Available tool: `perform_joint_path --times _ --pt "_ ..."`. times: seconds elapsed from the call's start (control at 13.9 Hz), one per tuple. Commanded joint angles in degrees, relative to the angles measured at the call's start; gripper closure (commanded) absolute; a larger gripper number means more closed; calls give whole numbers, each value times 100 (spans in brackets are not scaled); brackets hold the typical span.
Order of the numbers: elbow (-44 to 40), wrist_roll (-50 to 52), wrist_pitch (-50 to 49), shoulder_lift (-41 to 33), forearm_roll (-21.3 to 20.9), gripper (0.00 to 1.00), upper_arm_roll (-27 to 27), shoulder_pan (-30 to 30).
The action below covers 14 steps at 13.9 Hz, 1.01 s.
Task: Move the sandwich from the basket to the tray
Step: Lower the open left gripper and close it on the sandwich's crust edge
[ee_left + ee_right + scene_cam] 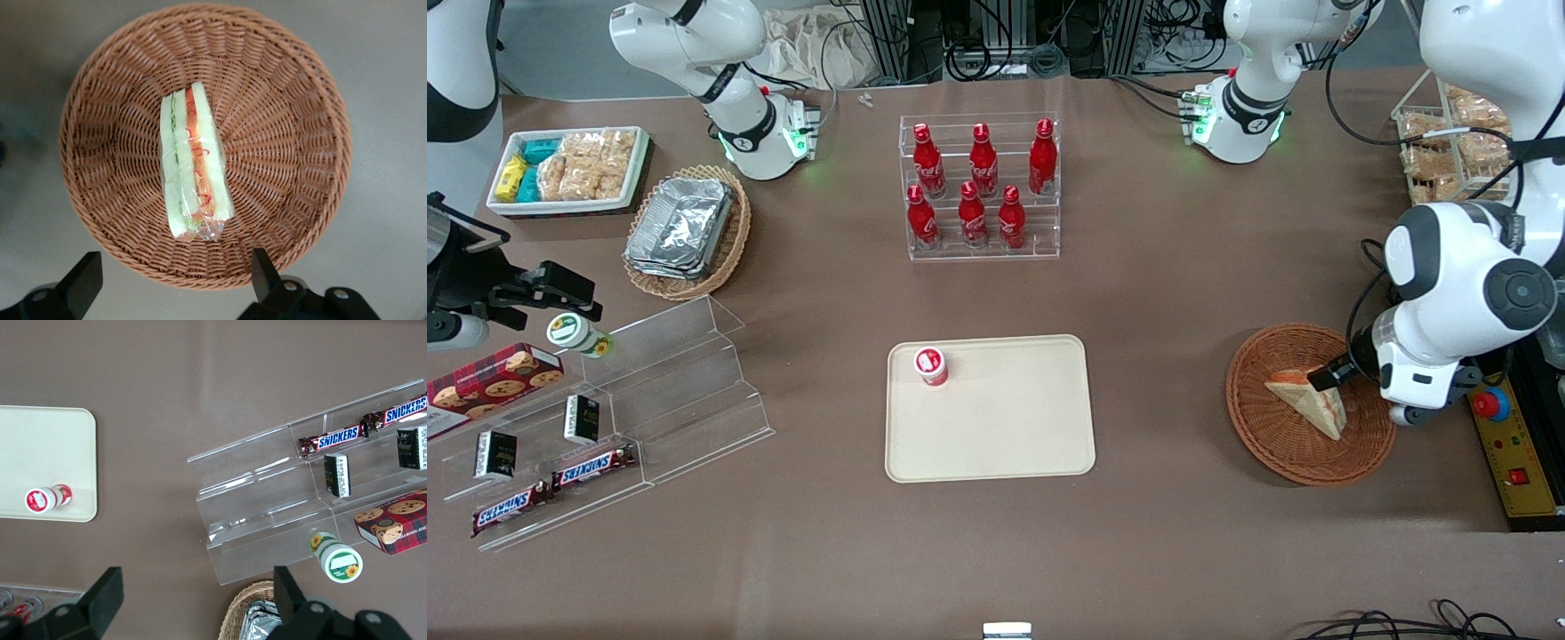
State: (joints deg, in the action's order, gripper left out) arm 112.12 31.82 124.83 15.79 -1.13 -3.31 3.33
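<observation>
Currently at the pre-grasp stage. Sandwich [193, 163] lying in the middle of basket [1263, 440], wrapped, cut face with red-orange and green layers turned upward toward the wrist camera, untouched. Gripper [175, 283] poised above basket, near the rim on the side toward the working arm's end of the counter [1183, 284]; fingers [263, 270] spread wide, holding nothing, apart from both sandwich and wicker. Nothing yet delivered to tray [1040, 444].

Remaining, as judged: descend, close on sandwich, lift clear of rim, carry sideways to tray, release.

Edges and clearance:
- Basket wall shallow and sloped outward; low lift probably enough to clear the rim.
- Open wicker floor on both long sides of sandwich; room for one finger on each side if aligned across the narrow width.
- Bare counter between basket and tray; no obstruction along the direct path in the front view.
- Tray rim low, corners rounded. Small red-and-white cup [930, 366] standing on tray at the corner farther from the front camera, toward the parked arm's end; rest of tray surface open, with the half nearer the basket fully available.
- Bottle rack [980, 188] well apart from tray, farther from the front camera; not a factor on a direct transfer.
</observation>
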Motion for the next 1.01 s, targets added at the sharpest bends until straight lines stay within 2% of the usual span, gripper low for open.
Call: perform_joint_path --times 0.0,0.22,0.94 --pt "424 149 488 -103 -98 1 -12 115" --pt "653 149 954 -6 -98 1 -20 124" --pt "688 298 1474 346 -2 1 -21 142"
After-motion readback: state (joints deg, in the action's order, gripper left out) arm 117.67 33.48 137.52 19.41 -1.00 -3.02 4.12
